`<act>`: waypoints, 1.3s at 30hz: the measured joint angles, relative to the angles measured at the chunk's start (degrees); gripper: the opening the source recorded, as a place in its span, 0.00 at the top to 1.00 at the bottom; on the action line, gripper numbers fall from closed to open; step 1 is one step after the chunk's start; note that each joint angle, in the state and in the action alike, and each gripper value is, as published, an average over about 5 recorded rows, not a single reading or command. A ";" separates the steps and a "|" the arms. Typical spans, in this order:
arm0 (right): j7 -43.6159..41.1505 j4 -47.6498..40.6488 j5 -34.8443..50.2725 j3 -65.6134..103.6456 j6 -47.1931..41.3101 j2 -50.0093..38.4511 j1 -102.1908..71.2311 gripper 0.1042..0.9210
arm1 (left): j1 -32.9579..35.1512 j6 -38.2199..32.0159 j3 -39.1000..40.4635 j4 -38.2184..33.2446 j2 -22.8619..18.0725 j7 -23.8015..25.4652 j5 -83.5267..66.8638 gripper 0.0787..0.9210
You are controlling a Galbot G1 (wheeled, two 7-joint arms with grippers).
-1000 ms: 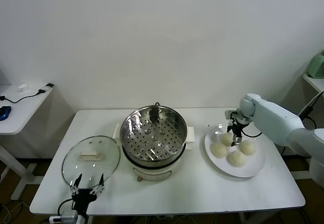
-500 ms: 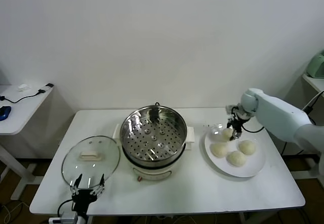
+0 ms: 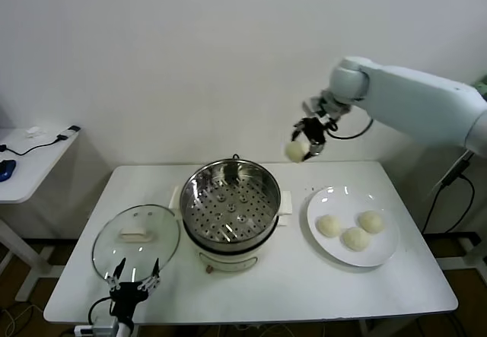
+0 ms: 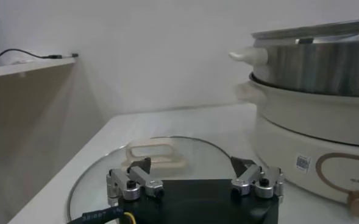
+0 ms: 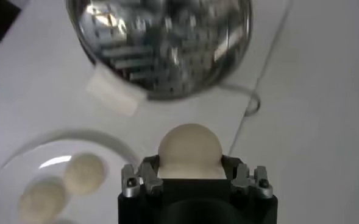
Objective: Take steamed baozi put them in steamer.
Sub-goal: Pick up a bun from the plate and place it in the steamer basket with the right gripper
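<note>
Leftmost, the left gripper point(image 3: 132, 286) hangs with jaws spread at the table's point(image 3: 266, 291) front edge beside the lid point(image 3: 137, 240). The steamer point(image 3: 230, 204) sits mid-table. Above its right rim, the right gripper point(image 3: 307, 141) clasps 1 baozi point(image 3: 295, 151); 3 buns point(image 3: 351, 229) lie on the plate point(image 3: 384, 253).

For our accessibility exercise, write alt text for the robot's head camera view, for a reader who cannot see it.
The right hand holds one baozi in the air, above the table between the open steamer and the white plate, where three baozi remain. The left hand waits open at the table's near edge by the glass lid.
</note>
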 measured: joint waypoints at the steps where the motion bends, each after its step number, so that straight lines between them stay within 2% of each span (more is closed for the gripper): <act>1: -0.02 0.47 -0.38 -0.28 1.34 1.07 0.15 0.30 | 0.00 0.00 0.00 -0.06 -0.01 -0.01 0.00 0.12; 9: 0.47 -1.78 -9.06 -0.47 13.21 8.55 -3.06 0.30 | 0.13 0.01 -0.19 -0.34 0.25 -0.08 0.02 0.12; 18: 2.00 -13.41 -21.89 3.35 23.47 15.51 -11.16 0.30 | 0.13 0.04 -0.02 -0.56 0.32 -0.18 0.09 0.12; 29: 3.51 -26.03 -29.83 7.24 30.00 21.64 -18.93 0.29 | -0.34 -0.40 0.15 0.24 0.38 -0.71 0.09 0.12; 32: 4.09 -28.52 -31.20 8.13 31.11 22.71 -20.31 0.26 | -0.47 -0.43 0.19 0.34 0.38 -0.78 0.09 0.12; 36: 5.08 -30.62 -32.42 9.17 32.27 23.50 -21.44 0.15 | -0.59 -0.45 0.18 0.32 0.39 -0.91 0.06 0.12; 39: 5.50 -31.13 -32.65 9.60 32.81 23.54 -21.66 0.13 | -0.60 -0.46 0.11 0.20 0.38 -1.10 0.00 0.12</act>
